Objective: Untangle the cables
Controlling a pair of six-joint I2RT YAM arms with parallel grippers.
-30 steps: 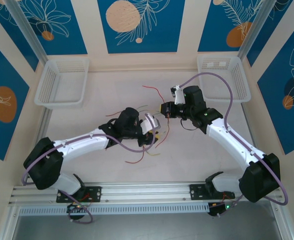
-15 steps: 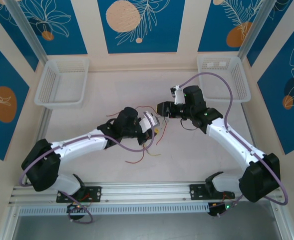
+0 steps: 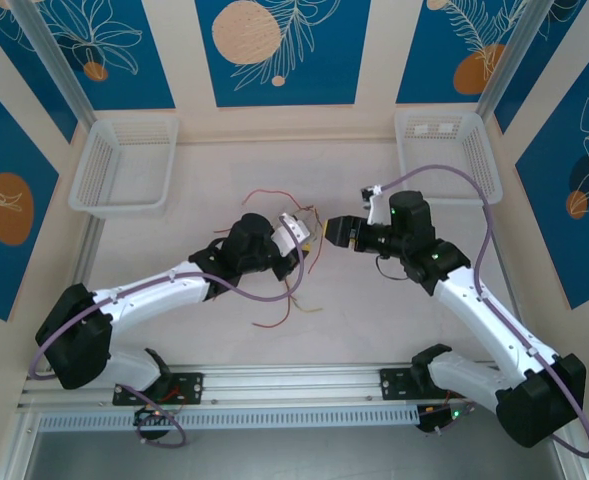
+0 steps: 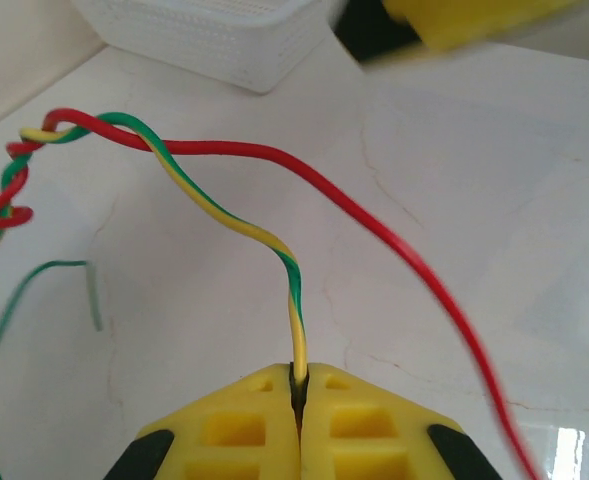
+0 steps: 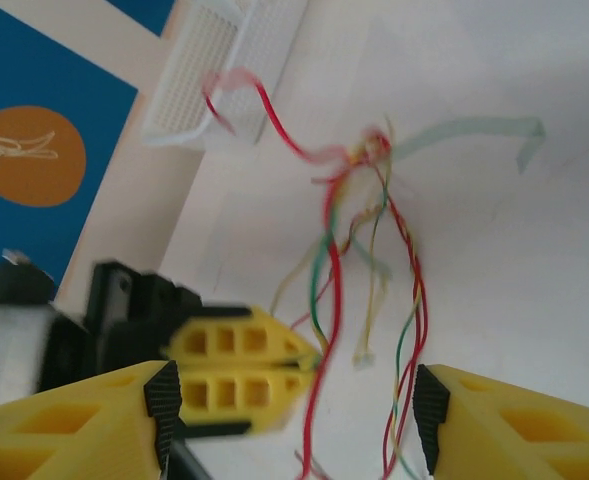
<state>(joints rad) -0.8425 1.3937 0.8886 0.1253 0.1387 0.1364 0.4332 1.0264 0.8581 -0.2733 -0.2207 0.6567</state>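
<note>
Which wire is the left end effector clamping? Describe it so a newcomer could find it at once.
At the centre of the table, the left end effector is shut on a striped wire. It is yellow and green, unlike the plain red wire it twists with further along.

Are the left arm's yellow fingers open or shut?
Shut: the left fingers meet with no gap, pinching a yellow-green wire between them.

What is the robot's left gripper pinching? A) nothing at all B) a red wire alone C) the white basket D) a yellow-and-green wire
D: in the left wrist view, the left gripper is shut on the yellow-and-green wire, with the red wire passing free beside it.
</note>
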